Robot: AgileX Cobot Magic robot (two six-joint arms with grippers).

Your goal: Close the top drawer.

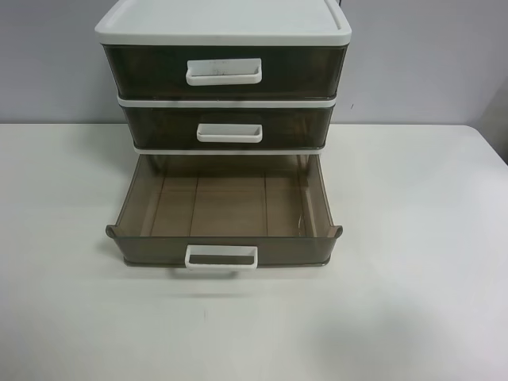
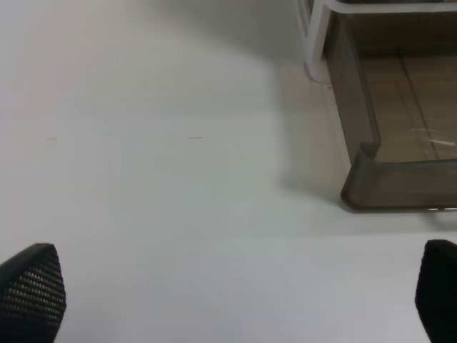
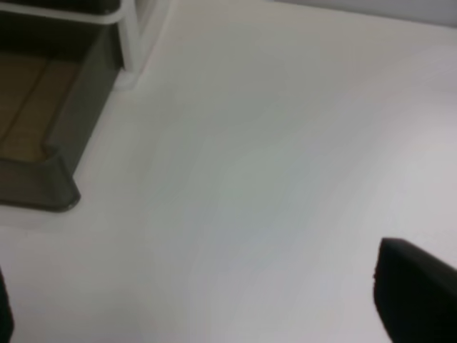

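Observation:
The top drawer [image 1: 225,71] is smoky-brown with a wide, faintly scuffed white handle [image 1: 224,71]. It sits pushed in, flush under the white cabinet lid [image 1: 222,20]. The middle drawer [image 1: 228,127] is also in. The bottom drawer [image 1: 226,208] is pulled far out and is empty. Neither arm shows in the exterior high view. My left gripper [image 2: 235,300] is open above the bare table, beside a front corner of the pulled-out drawer [image 2: 389,179]. My right gripper [image 3: 214,307] is open above the table beside the drawer's other front corner [image 3: 50,182].
The cabinet stands at the back middle of a white table [image 1: 413,278], against a grey wall [image 1: 429,55]. The pulled-out bottom drawer reaches well forward over the table. The cabinet's white frame posts show in the wrist views [image 2: 314,36] [image 3: 130,36].

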